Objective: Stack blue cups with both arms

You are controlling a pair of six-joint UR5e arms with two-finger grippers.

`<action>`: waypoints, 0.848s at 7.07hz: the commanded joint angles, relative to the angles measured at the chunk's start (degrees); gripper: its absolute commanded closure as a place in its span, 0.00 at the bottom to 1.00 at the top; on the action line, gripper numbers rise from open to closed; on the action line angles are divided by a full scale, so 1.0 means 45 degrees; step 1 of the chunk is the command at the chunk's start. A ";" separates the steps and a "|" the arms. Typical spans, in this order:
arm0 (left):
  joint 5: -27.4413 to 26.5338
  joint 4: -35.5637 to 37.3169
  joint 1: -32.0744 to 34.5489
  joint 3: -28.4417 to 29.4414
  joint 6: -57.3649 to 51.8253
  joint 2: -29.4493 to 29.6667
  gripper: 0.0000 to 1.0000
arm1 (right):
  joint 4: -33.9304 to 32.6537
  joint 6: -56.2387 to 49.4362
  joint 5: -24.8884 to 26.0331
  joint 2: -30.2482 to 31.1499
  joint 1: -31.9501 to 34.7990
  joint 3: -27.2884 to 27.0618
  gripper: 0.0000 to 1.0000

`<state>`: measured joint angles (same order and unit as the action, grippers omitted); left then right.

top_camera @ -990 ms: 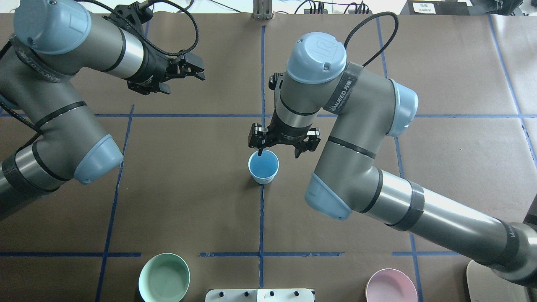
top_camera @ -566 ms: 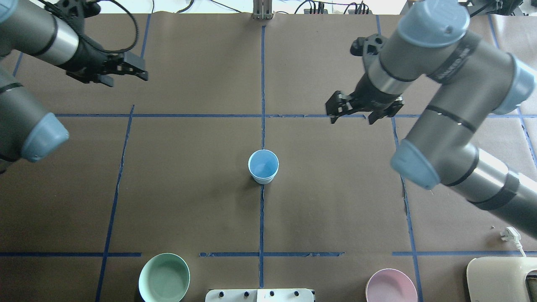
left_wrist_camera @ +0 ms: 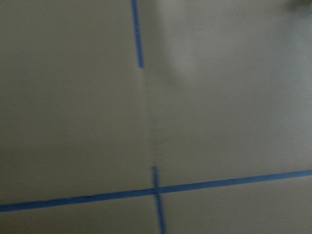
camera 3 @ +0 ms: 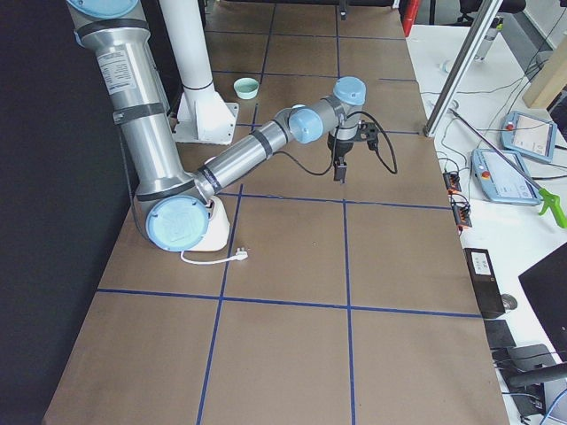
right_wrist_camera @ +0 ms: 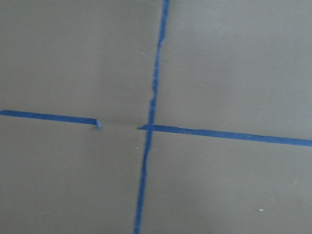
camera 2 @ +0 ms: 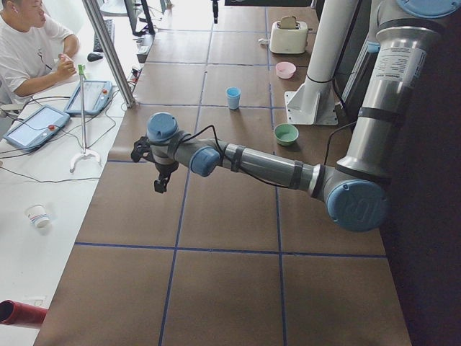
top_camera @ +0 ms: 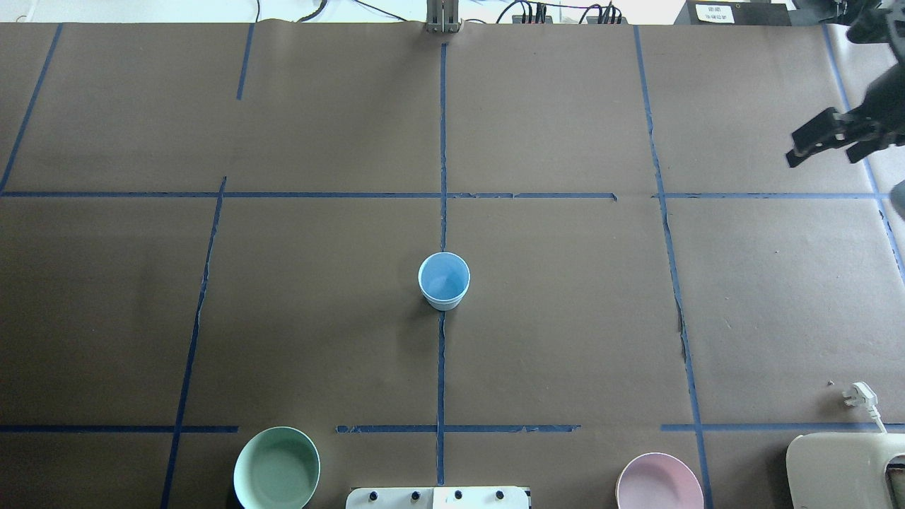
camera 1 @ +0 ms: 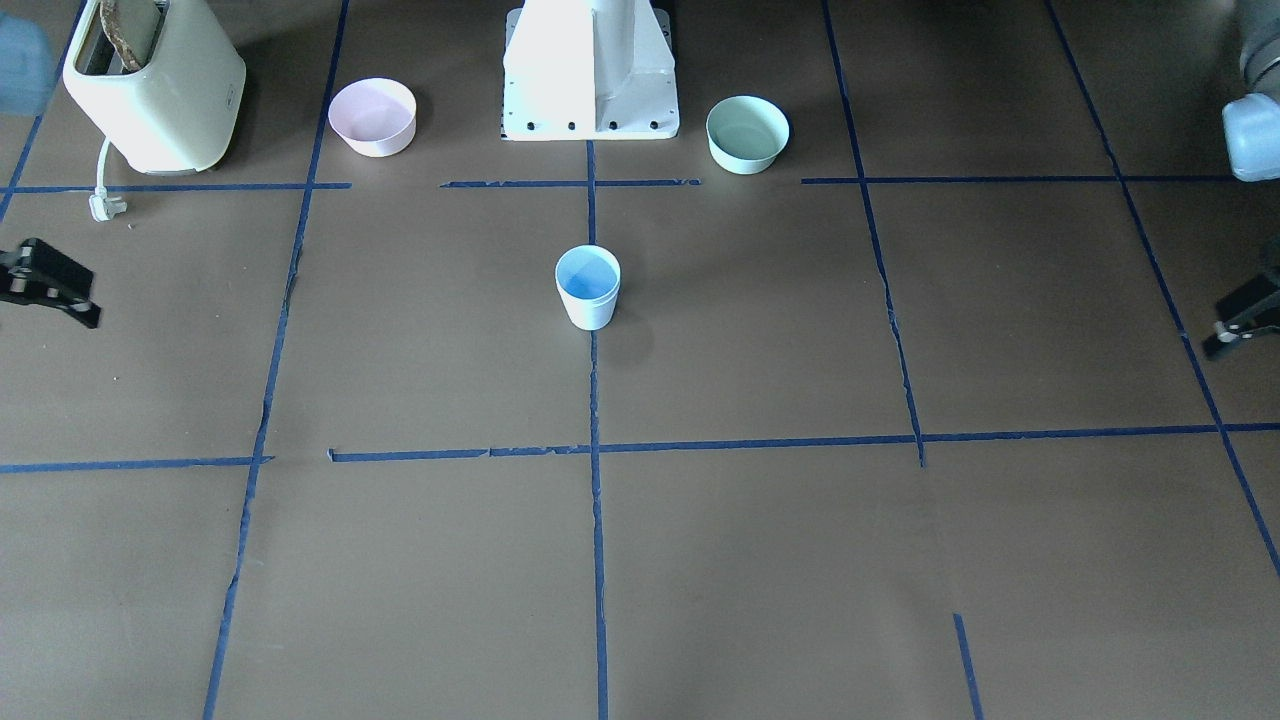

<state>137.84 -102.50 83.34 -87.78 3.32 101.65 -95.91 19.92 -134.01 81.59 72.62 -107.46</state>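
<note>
Blue cup [top_camera: 444,281] stands upright mid-worktop [top_camera: 318,318], on the central tape line [top_camera: 440,367]. Its inside is bright blue; I cannot tell whether a second cup is nested in it. Robot-side of the cup sit a mint-green bowl [top_camera: 276,468] and a pink bowl [top_camera: 659,484], showing only bare insides. Beside the pink bowl is a cream toaster [camera 1: 155,85] with something brown in its slot.

Left arm [camera 2: 266,162] and right arm [camera 3: 257,146] are stretched out high, well apart from the cup on opposite sides, wrists pointing down. Right gripper [top_camera: 824,150]: jaws spread. Left gripper [camera 1: 1240,318]: jaws spread.
</note>
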 commanded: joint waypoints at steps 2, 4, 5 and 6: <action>-0.0084 0.3415 0.2707 0.2312 -0.5736 0.0125 0.00 | 0.0006 -0.3991 -0.0554 0.2237 0.2684 0.0907 0.00; 0.0110 0.3560 0.2749 0.2360 -0.4557 -0.0108 0.00 | 0.0025 -0.4892 -0.0592 0.2241 0.2963 0.1884 0.00; 0.0111 0.3405 0.2614 0.1972 -0.2400 -0.0032 0.00 | 0.0025 -0.4896 -0.0573 0.2202 0.2963 0.1926 0.00; 0.0092 0.3461 0.2419 0.1698 -0.2127 -0.0031 0.00 | 0.0025 -0.4915 -0.0572 0.2163 0.2963 0.2003 0.00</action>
<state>138.24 -86.98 95.03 -78.69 -10.71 101.47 -95.80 -1.77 -136.61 91.46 85.87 -99.09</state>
